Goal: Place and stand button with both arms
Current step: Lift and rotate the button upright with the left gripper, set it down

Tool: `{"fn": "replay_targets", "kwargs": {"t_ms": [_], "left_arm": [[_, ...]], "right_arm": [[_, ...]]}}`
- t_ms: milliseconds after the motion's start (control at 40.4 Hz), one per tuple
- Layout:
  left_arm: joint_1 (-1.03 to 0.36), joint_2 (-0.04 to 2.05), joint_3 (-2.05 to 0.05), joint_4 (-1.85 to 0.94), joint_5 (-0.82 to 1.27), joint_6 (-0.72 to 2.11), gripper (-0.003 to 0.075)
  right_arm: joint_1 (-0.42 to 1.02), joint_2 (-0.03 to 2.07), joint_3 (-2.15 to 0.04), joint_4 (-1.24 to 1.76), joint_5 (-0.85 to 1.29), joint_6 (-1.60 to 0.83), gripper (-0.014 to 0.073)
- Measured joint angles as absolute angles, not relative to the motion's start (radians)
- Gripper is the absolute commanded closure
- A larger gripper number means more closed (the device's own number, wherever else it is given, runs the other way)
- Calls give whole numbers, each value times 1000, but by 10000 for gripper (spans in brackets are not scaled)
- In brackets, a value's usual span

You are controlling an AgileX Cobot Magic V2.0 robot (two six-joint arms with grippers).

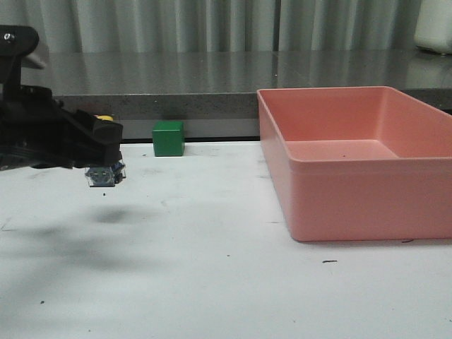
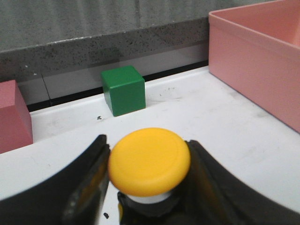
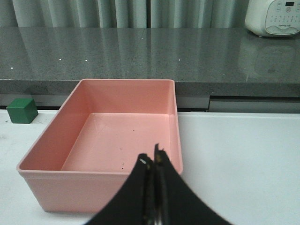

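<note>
Left black gripper is clamping the small yellow-capped push button w/ black-and-clear base, hanging above the white table, approx 9 o'clock from the big pink plastic bin. Right black gripper is pinched closed, empty. Risk: button tipping when released, cap-heavy; green cube sitting at 1 o'clock, nearby.

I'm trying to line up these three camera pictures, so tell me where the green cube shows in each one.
Front view: green cube at the table's far edge, left of the pink bin.
Left wrist view: cube beyond the yellow-capped button.
Right wrist view: cube at the picture's left edge.
Shared landmark: the pink bin.
</note>
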State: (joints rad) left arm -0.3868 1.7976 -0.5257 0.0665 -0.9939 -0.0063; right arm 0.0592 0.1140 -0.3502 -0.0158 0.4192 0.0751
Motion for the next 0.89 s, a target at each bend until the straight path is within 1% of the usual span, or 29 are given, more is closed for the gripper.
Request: {"fn": "replay_targets", "kwargs": {"t_ms": [173, 446, 891], "left_arm": [[-387, 1850, -521, 66, -1097, 0, 540], [-387, 1935, -521, 61, -1122, 17, 540], [-387, 1985, -523, 61, -1148, 90, 540]], "right_arm": [[59, 114, -350, -16, 419, 75, 655], [59, 114, -350, -16, 419, 75, 655], [59, 114, -350, -16, 419, 75, 655]]}}
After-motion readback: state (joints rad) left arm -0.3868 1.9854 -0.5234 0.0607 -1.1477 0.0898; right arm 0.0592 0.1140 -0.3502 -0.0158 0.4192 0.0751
